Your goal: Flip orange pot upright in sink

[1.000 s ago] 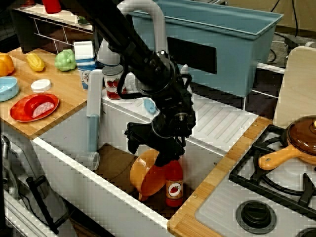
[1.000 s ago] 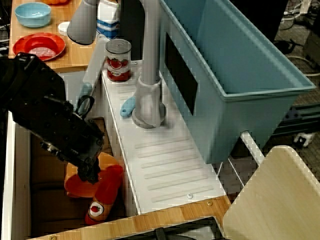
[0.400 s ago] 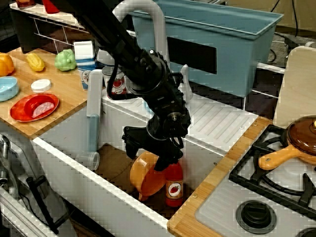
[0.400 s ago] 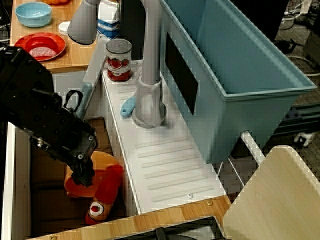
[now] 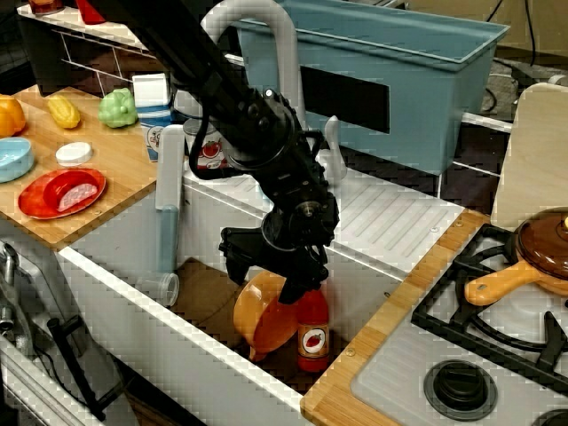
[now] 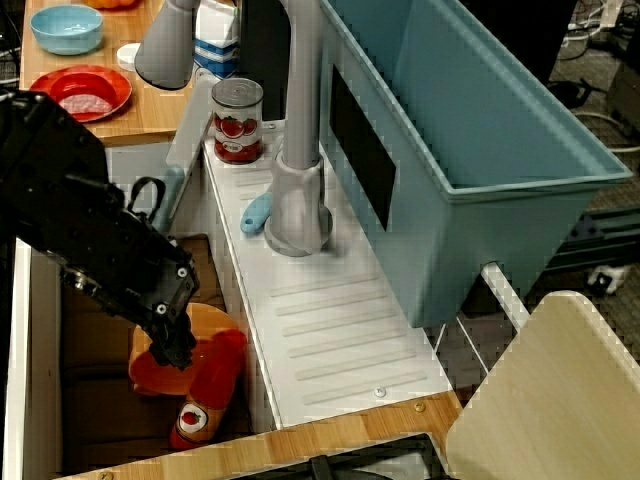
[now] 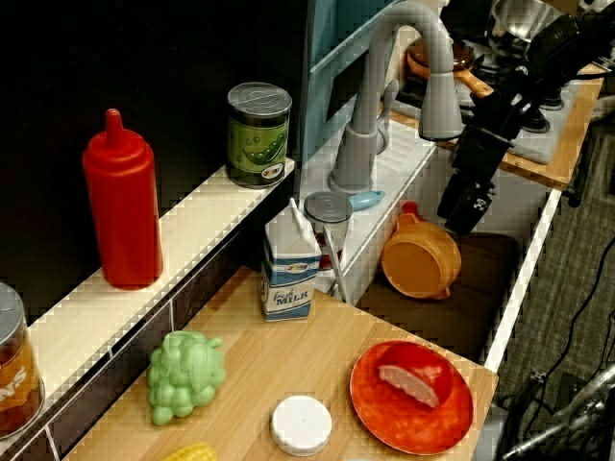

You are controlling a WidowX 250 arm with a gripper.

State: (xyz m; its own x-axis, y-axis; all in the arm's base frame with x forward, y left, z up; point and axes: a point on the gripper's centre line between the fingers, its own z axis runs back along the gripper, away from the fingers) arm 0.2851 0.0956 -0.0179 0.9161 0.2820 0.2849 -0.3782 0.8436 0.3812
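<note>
The orange pot (image 5: 260,315) lies tipped on its side in the sink (image 5: 115,284), leaning against a small red ketchup bottle (image 5: 312,333) near the right wall. It also shows in the overhead view (image 6: 148,372) and in the counter view (image 7: 420,259), where its round face points toward the counter. My black gripper (image 5: 284,282) reaches down into the basin and hangs right at the pot's upper rim. Its jaws look apart, with the rim between them. It does not hold the pot. In the overhead view the gripper (image 6: 175,350) covers part of the pot.
The grey arched faucet (image 5: 266,27) stands just behind my arm. A large blue-grey tub (image 5: 399,80) is at the back. A red plate (image 5: 60,193) and toy food lie on the left counter. A brown lidded pan (image 5: 541,248) sits on the stove at right.
My gripper barely moved, staying at the pot's rim. The pot and the ketchup bottle have not moved.
</note>
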